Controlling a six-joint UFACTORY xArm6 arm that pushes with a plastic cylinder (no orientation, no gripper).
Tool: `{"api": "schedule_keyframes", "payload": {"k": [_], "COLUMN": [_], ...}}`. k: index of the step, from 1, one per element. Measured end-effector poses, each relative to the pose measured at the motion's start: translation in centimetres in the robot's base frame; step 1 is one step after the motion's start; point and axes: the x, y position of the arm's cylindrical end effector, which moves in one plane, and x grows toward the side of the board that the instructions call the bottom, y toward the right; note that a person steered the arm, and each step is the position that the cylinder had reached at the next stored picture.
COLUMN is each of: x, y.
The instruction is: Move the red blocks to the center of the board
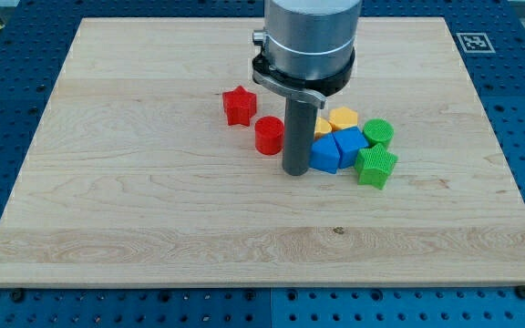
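My tip (296,171) between red cylinder (269,136) and blue blocks (334,150), possibly touching latter.

One camera looks down obliquely from the near edge at the whole board (153,219).

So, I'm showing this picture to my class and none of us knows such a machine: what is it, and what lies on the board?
It is a robot arm ending in a plain dark rod, not a hand; nothing is held. My tip slides on the wooden board and pushes blocks. One camera looks down at an angle. My tip stands between the red cylinder on the view's left and a blue block on its right. A red star lies further left. Another blue block, two yellow blocks and two green ones cluster on the right.
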Motion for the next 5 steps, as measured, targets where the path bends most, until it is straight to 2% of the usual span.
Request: {"api": "schedule_keyframes", "payload": {"k": [1, 3, 5], "x": [-2.2, -2.3, -2.3], "y": [0.0, -4.6, -4.9]}}
